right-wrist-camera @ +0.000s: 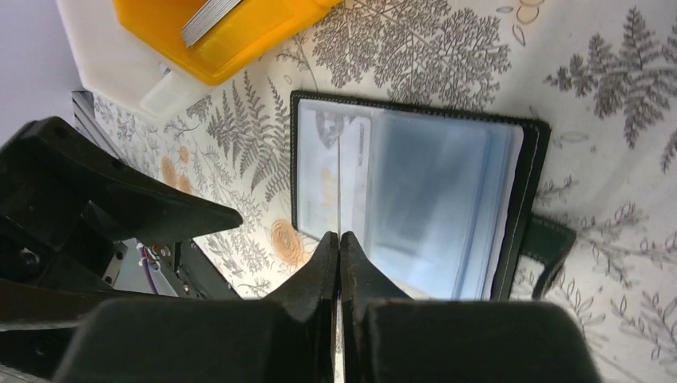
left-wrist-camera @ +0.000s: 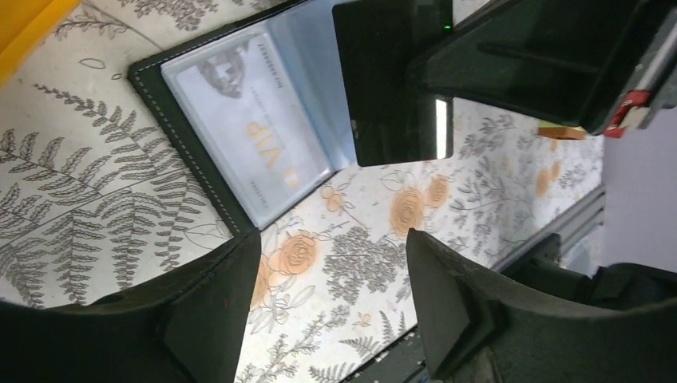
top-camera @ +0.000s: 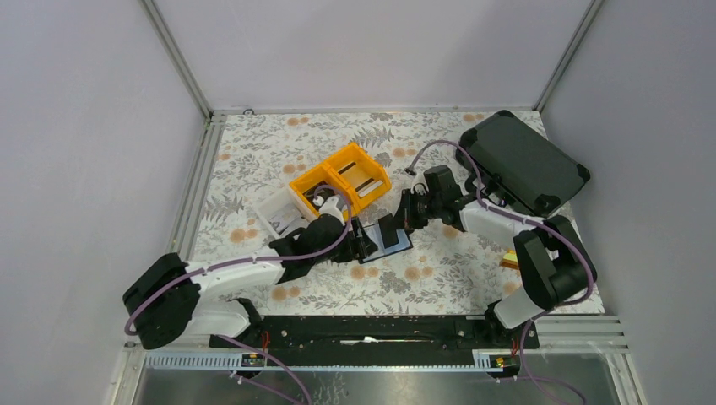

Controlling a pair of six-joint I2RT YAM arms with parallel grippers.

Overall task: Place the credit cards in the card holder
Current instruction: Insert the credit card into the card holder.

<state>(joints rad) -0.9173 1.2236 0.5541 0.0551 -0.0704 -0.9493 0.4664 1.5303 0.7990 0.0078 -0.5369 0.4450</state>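
Note:
The card holder (top-camera: pixel 393 245) lies open on the table, with clear light-blue pockets; it also shows in the left wrist view (left-wrist-camera: pixel 192 152) and the right wrist view (right-wrist-camera: pixel 431 199). One pale card (left-wrist-camera: pixel 255 136) marked VIP sits in a pocket. My right gripper (top-camera: pixel 404 218) is shut on a dark credit card (left-wrist-camera: pixel 391 88) and holds it upright above the open holder; in the right wrist view (right-wrist-camera: pixel 339 239) the card (right-wrist-camera: pixel 339 183) shows edge-on as a thin line. My left gripper (top-camera: pixel 359 245) is open and empty (left-wrist-camera: pixel 331 247), with one finger (left-wrist-camera: pixel 215 279) at the holder's near corner.
Two yellow bins (top-camera: pixel 342 177) stand behind the holder, one with several cards (right-wrist-camera: pixel 207 16) in it, and a white bin (top-camera: pixel 279 211) is beside them. A large black hard case (top-camera: pixel 523 160) is at the back right. A small orange object (top-camera: pixel 511 260) lies right.

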